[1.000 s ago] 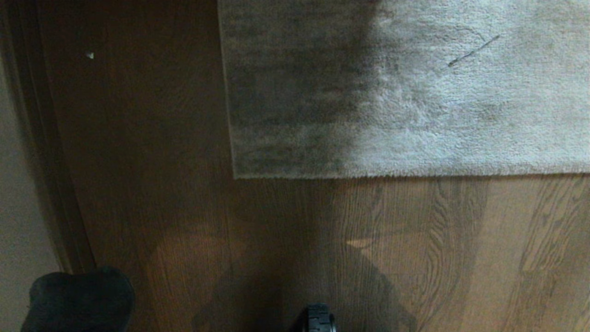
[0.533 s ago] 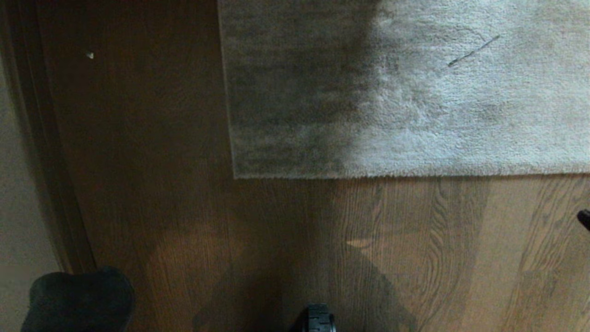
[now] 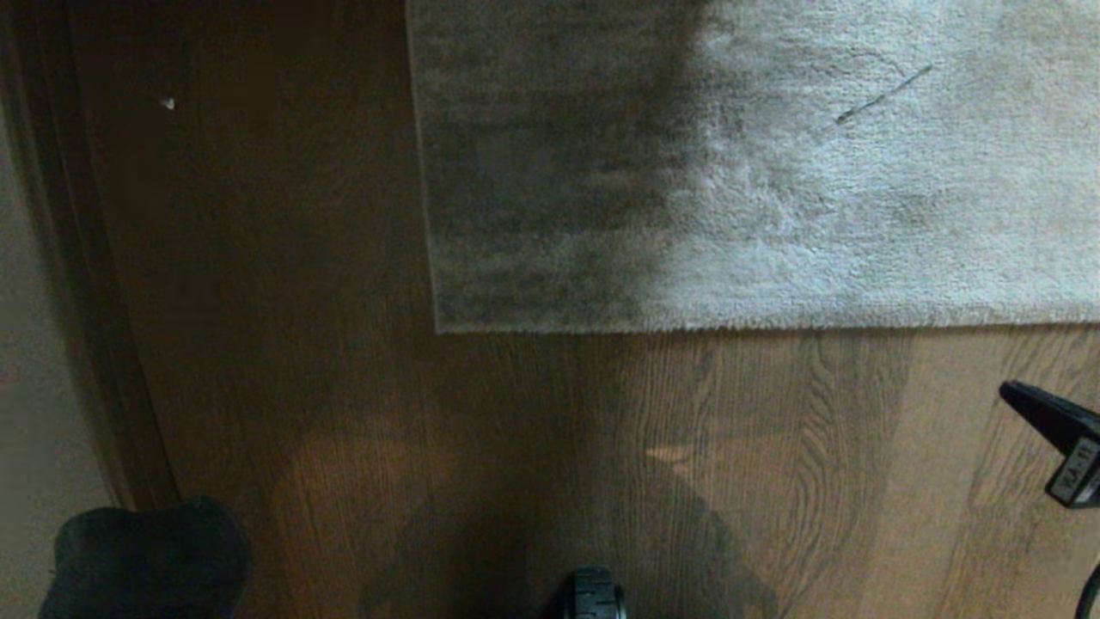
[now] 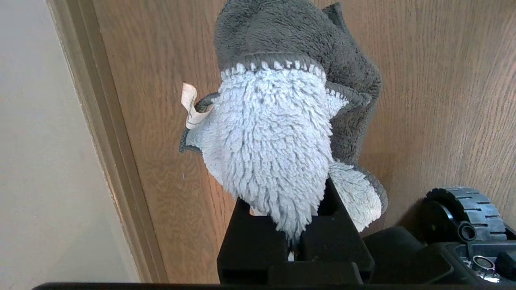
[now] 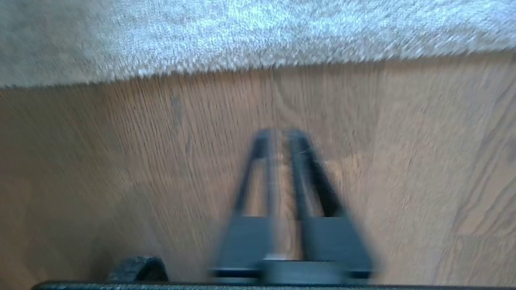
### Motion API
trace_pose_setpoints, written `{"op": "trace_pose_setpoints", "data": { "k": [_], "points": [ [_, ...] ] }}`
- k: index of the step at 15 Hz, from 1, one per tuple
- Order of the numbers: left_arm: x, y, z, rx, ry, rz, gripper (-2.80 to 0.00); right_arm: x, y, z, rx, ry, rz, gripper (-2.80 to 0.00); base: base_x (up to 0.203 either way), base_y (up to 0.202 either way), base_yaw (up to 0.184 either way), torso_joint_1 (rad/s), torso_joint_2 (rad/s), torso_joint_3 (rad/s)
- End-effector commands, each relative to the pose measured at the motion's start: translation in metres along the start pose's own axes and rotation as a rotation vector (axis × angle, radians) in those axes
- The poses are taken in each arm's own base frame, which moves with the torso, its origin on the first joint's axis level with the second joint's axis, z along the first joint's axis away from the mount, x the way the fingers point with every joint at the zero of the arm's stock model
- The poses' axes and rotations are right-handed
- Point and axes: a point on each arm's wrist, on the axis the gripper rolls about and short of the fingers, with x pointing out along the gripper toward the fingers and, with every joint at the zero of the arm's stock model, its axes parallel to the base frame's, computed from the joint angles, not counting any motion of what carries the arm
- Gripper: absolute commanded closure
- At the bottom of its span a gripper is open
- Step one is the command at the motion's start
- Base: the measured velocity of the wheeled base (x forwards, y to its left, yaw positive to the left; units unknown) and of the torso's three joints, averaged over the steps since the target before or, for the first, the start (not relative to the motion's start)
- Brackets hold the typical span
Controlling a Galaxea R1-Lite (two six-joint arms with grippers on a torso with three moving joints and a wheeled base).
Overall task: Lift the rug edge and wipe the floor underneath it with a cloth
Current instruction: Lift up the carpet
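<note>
the rug edge (image 3: pixel 756 325) lies flat on the floor (image 3: pixel 773 447) — the right gripper (image 5: pixel 278 135), fingers barely parted and empty, should slide under it low, while the left gripper (image 4: pixel 296 245) pinches the cloth (image 4: pixel 274 161).

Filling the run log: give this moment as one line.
left claw: shut on cloth | right claw: over floor, short of rug edge | rug flat

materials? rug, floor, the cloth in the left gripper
Rug: looks like plush short-pile textile, matte grey-beige, brushed nap marks.
Floor: apparently wood boards, wavy grain, slight gloss.
Cloth: shaggy pale microfibre-like loops, dark grey fleecy side, stitched hem; clamped in left gripper.
</note>
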Motion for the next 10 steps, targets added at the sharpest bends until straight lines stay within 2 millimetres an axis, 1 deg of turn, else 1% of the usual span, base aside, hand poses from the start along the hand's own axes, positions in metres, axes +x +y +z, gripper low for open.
{"op": "trace_pose_setpoints", "data": {
  "k": [1,6,9,10],
  "points": [
    [0.0,0.0,0.0,0.0,0.0,0.0,0.0,0.008,0.0,-0.006,0.007,0.048,0.026,-2.8,0.0,0.0,0.0,0.0,0.0,0.0],
    [0.0,0.0,0.0,0.0,0.0,0.0,0.0,0.018,0.003,-0.015,0.026,0.142,0.249,-2.8,0.0,0.0,0.0,0.0,0.0,0.0],
    [0.0,0.0,0.0,0.0,0.0,0.0,0.0,0.029,0.005,-0.025,0.049,0.223,0.356,-2.8,0.0,0.0,0.0,0.0,0.0,0.0],
    [0.0,0.0,0.0,0.0,0.0,0.0,0.0,0.032,0.009,-0.027,0.051,0.245,0.406,-2.8,0.0,0.0,0.0,0.0,0.0,0.0]
  ]
}}
